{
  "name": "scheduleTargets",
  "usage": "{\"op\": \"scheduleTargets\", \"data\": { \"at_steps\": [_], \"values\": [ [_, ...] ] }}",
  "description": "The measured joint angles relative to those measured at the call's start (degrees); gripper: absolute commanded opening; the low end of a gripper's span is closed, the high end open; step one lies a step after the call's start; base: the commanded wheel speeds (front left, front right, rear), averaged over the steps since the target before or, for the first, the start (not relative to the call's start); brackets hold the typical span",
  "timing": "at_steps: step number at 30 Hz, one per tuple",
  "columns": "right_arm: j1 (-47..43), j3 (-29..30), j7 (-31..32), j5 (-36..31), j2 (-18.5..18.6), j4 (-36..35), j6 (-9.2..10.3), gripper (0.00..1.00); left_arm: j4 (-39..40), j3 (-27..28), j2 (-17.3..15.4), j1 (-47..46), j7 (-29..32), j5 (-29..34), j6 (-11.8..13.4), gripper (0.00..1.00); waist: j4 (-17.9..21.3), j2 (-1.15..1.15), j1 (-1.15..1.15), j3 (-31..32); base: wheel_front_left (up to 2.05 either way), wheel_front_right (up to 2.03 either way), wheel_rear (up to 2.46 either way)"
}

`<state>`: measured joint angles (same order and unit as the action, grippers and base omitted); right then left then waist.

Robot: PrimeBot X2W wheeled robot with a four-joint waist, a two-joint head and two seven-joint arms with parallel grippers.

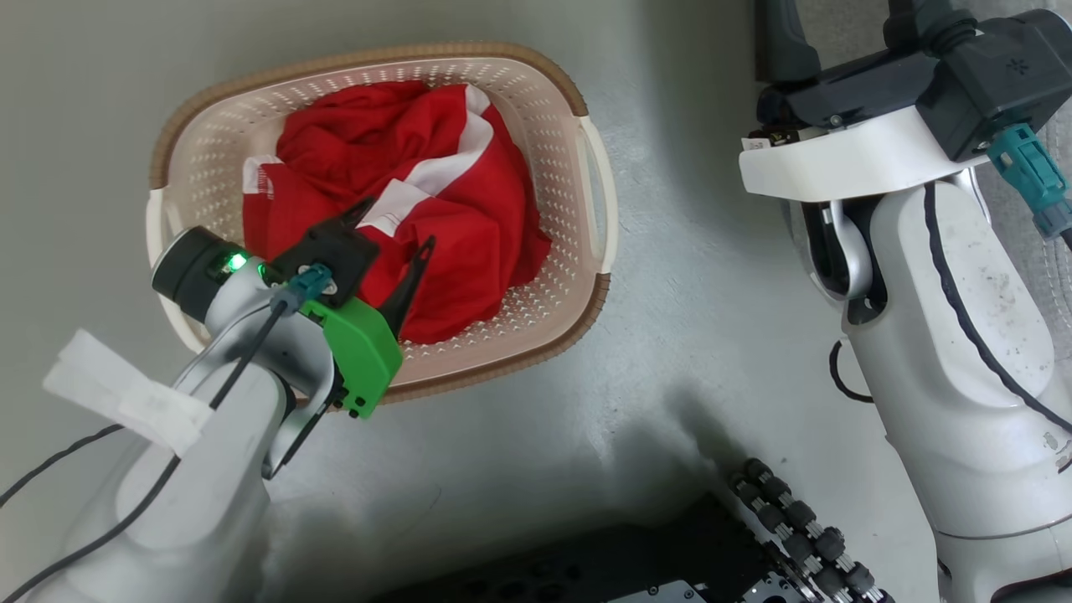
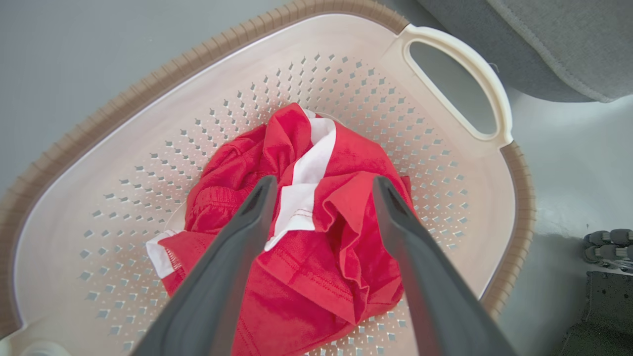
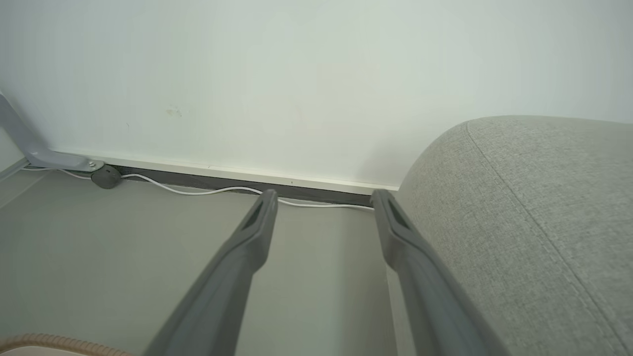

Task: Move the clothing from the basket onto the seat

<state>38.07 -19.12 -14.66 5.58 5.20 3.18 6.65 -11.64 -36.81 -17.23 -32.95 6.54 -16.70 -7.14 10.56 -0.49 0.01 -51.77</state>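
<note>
Hangs the left gripper [image 2: 325, 180] just above the clothing [image 2: 336, 207], fingers spread wide and closed on nothing; cannot tell tip contact with the fabric from either the head view or the wrist view

Finds the clothing as a crumpled red heap with white panels, lying wholly inside the basket [image 2: 445, 163], down on the perforated bottom and roughly in the middle

Has the basket on the grey floor [image 1: 712, 293], with the seat [image 2: 568, 49] just beyond the end with the white handle [image 1: 610, 209], near it but apart

Carries the right gripper [image 3: 321, 195] well off to the side, also spread wide and empty, pointing low along the floor toward the wall [image 3: 296, 74], the seat's rounded grey edge just beside the finger at that view's right

Judges the task as barely begun: no grasp made, nothing lifted, nothing laid on the visible part of the seat

Takes the step in hand for the reach toward a first pinch, left fingers straddling a fold at the join of a white panel and red

Leaves all the real work to do: close on a good bunch of fabric, lift clear of the brown rim, swing across to the seat, let go there

Expects a trailing hem snagging on the rim from too thin a pinch
</note>
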Motion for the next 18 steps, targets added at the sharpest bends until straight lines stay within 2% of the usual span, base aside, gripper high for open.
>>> {"op": "scheduleTargets", "data": {
  "at_steps": [7,18],
  "values": [
    [-0.01,0.01,0.0,0.09,-0.79,-0.01,0.0,1.0,-0.99,0.49,-1.51,-0.6,3.31,-1.92,0.0,1.0,1.74,0.0,0.0,-1.25,0.0,0.0,0.0],
    [-0.23,-0.05,0.0,0.63,-1.52,-0.29,0.01,1.0,-1.64,1.66,-1.76,-1.18,6.33,-4.82,0.0,1.0,4.36,0.0,0.0,-3.12,0.0,0.0,0.0]
  ]
}}
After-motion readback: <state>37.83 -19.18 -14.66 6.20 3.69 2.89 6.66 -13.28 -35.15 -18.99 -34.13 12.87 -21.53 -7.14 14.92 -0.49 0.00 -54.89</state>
